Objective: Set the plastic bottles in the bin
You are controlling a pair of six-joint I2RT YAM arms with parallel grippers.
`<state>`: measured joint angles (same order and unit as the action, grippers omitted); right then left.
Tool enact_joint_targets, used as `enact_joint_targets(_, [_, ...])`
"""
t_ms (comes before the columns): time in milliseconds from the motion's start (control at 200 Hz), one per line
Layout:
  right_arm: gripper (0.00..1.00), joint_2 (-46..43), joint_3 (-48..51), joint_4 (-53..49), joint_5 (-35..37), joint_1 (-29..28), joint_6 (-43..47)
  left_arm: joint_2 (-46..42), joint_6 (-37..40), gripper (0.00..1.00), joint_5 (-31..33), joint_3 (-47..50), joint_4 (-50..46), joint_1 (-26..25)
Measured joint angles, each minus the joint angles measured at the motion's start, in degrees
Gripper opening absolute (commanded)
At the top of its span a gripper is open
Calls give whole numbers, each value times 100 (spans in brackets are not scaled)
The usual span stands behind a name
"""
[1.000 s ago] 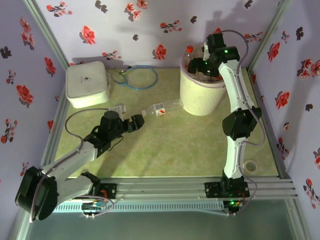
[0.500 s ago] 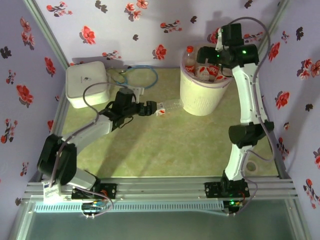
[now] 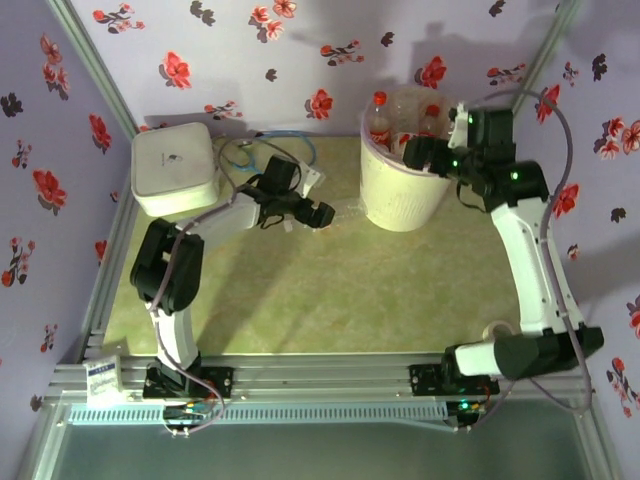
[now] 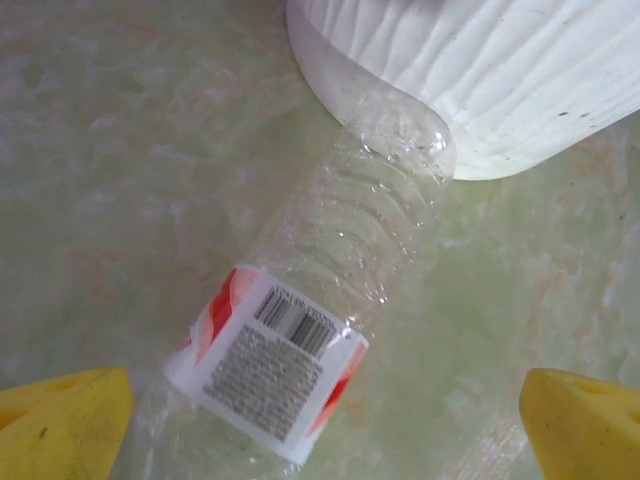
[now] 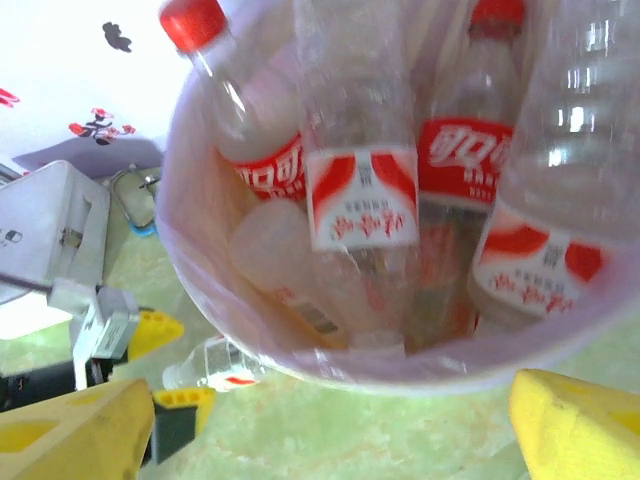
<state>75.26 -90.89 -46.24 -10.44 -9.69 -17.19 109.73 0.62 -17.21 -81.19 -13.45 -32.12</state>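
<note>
Left gripper (image 4: pixel 322 425) fingers are held apart around clear red-labelled plastic bottle (image 4: pixel 335 290) lying against cream-white round plastic bin (image 4: pixel 500 80); right gripper (image 5: pixel 330 425) fingers likewise apart above bin.

the bin (image 3: pixel 396 196) is cream-white, its bottles (image 5: pixel 360 190) clear with red caps and red-white labels. purple walls (image 3: pixel 230 40) carry red and black flowers; the table (image 3: pixel 330 300) is mottled green.

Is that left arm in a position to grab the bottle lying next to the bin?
Probably yes: the left gripper is open, a yellow finger on each side of the lying bottle, nothing between. The bin sits close at its far end.
</note>
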Motion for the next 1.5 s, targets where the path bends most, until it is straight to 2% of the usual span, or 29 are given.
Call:
enact_joint_targets(150, [92,-498,1054,409,-275,251,-299,455,531,100,-81,-516,-501,2])
enact_joint_targets(505, [92,-804,1539,1123,-514,387,-649,1147,1172,99,310,-964,-1228,-17])
enact_joint_targets(675, [92,-807,1698,1298,-586,409,-796,1305,1307,84,555,-1073,-1386,-59])
enact_joint_targets(840, [93,-813,1698,1346,-590,411,-846,1316,1335,64,678,-1082,-1449,-66])
enact_joint_targets(985, [93,-820,1722,1349,-588,420,-844,1266,1261,57,671,-999,-1397,-66])
enact_joint_targets(1155, [92,-817,1779,1379,-623,420,-857,684,1025,55,673,-162,-1237,-66])
enact_joint_targets(1325, [91,-817,1792,1663,-855,365,-977,-350,595,54,726,955,-1113,-31])
enact_joint_targets(1390, [91,-817,1814,1816,-920,267,-1016,-848,330,48,787,1338,-975,-13])
enact_joint_targets(1500, [90,-807,1915,2105,-988,-44,-1099,-1768,-455,48,944,2015,-407,-7])
